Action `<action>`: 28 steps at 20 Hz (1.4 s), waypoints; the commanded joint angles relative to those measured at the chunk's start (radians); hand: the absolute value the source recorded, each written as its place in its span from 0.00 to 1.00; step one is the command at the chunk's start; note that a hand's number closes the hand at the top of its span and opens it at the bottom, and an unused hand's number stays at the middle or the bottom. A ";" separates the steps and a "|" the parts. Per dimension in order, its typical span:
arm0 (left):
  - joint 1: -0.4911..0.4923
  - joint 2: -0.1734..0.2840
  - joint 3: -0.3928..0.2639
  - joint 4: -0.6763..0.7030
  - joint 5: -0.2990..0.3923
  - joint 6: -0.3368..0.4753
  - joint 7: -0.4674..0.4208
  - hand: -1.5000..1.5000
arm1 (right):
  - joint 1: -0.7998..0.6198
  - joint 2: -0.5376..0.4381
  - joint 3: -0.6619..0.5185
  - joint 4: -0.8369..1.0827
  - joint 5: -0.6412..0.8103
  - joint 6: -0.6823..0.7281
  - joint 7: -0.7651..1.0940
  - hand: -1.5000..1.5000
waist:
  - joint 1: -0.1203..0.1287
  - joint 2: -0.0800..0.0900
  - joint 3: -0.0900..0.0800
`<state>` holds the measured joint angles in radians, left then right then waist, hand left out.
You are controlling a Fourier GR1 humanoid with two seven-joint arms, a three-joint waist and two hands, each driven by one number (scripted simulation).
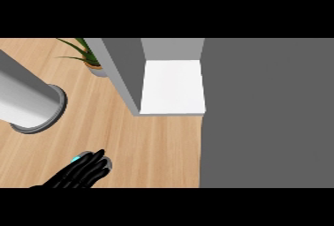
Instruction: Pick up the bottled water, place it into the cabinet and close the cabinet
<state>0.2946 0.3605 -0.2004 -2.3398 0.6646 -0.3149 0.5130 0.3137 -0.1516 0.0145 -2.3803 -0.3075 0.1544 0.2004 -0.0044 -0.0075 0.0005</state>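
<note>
The cabinet (124, 66) stands on the wooden counter with its inside open to view, showing a white shelf floor (173, 86) with nothing on it. A broad grey panel (267, 114), apparently the cabinet door, covers the whole right side of the view. My left hand (81, 173) shows at the lower left edge, black fingers straight and pointing up, open. A small cyan spot (76, 159) and a grey edge (108, 164) peek out beside its fingertips; I cannot tell whether they belong to the bottled water. No bottle shows plainly. My right hand is out of sight.
A large grey-white cylinder (26, 103) stands on a round base at the left. A potted plant (88, 55) sits at the back, just left of the cabinet wall. Bare wooden counter (153, 145) lies between my hand and the cabinet.
</note>
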 commanded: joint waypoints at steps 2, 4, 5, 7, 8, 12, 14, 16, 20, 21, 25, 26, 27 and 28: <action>0.079 0.072 0.097 -0.225 0.214 0.007 0.075 0.00 | 0.077 -0.008 -0.019 -0.116 -0.080 0.008 0.058 0.00 | 0.010 -0.001 0.000; 0.084 0.068 0.099 -0.228 0.231 0.014 0.078 0.00 | 0.104 -0.023 -0.064 -0.119 -0.105 0.028 0.042 0.00 | 0.006 -0.004 0.000; 0.098 0.071 0.095 -0.245 0.227 0.004 0.076 0.00 | 0.074 0.001 -0.031 -0.083 -0.071 0.020 0.022 0.00 | 0.017 -0.003 0.000; 0.041 0.084 0.111 -0.235 0.236 0.028 0.101 0.00 | 0.071 -0.028 -0.086 -0.099 -0.136 0.033 0.044 0.00 | 0.007 -0.002 0.001; 0.078 0.072 0.117 -0.232 0.238 0.018 0.078 0.00 | 0.123 -0.009 -0.060 -0.143 -0.124 0.037 0.038 0.00 | 0.006 -0.009 0.000; 0.058 0.080 0.117 -0.251 0.233 0.064 0.120 0.00 | 0.148 -0.005 -0.050 -0.173 -0.119 0.042 0.051 0.00 | 0.003 -0.008 0.001; 0.064 0.096 0.172 -0.214 0.280 0.022 0.097 0.00 | 0.136 -0.019 -0.094 -0.143 -0.148 0.056 0.034 0.00 | 0.009 -0.006 0.000; 0.067 0.107 0.182 -0.218 0.294 0.023 0.105 0.00 | 0.145 -0.035 -0.122 -0.146 -0.172 0.067 0.042 0.00 | 0.008 -0.008 0.000; 0.049 0.105 0.220 -0.189 0.293 0.049 0.109 0.00 | 0.181 -0.004 -0.103 -0.175 -0.170 0.077 0.022 0.00 | -0.002 -0.007 0.000; 0.060 0.097 0.199 -0.209 0.281 0.070 0.127 0.00 | 0.141 -0.019 -0.127 -0.134 -0.185 0.081 0.021 0.00 | 0.008 -0.003 0.001; 0.081 0.133 0.327 -0.158 0.320 0.024 0.100 0.00 | 0.184 -0.016 -0.135 -0.200 -0.204 0.072 0.054 0.00 | 0.012 -0.009 -0.001; 0.038 0.112 0.313 -0.146 0.298 0.055 0.100 0.00 | 0.161 -0.027 -0.155 -0.166 -0.207 0.085 0.040 0.00 | 0.004 -0.002 0.000; 0.057 0.103 0.349 -0.100 0.307 0.029 0.070 0.00 | 0.220 -0.011 -0.143 -0.193 -0.219 0.105 0.027 0.00 | -0.002 -0.006 -0.001; 0.034 0.121 0.366 -0.136 0.304 0.053 0.089 0.00 | 0.213 -0.014 -0.140 -0.189 -0.212 0.116 0.013 0.00 | -0.001 -0.006 0.000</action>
<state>0.3216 0.4691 0.0876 -2.3340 0.8244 -0.2891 0.5846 0.4544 -0.1715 -0.1086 -2.3939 -0.3637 0.2668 0.1594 -0.0001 -0.0131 0.0002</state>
